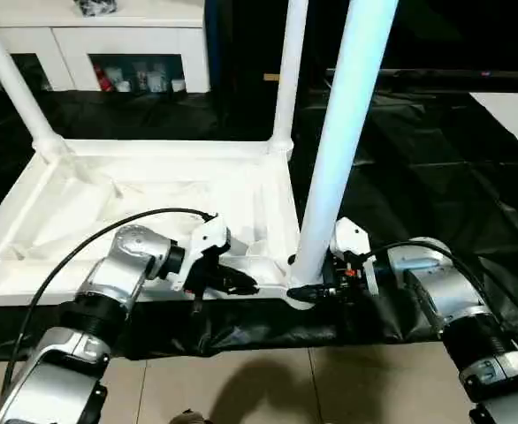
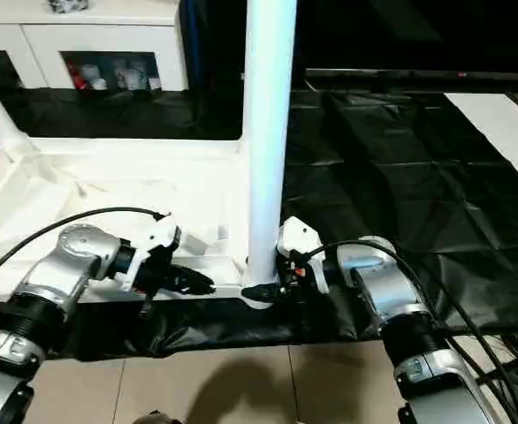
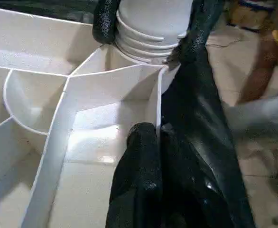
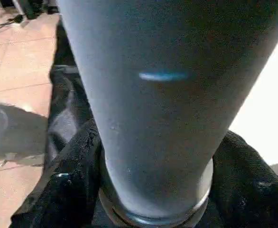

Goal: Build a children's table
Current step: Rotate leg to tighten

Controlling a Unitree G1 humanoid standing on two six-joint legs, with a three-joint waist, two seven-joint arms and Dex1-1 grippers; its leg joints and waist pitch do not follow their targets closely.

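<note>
Right gripper (image 1: 305, 290) clasping the threaded base of an upright leg (image 1: 343, 141), long axis vertical, seated in the near corner socket of the upturned table top (image 1: 109, 199), left gripper (image 1: 241, 284) pinched shut on the near rim, black sheet (image 1: 436, 185) beneath.

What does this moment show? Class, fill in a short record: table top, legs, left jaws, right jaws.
table top: upside down, ribbed underside up
legs: near leg upright in near corner socket; two far legs standing
left gripper: jaws shut on table's near edge rib
right gripper: jaws around near leg's base
</note>
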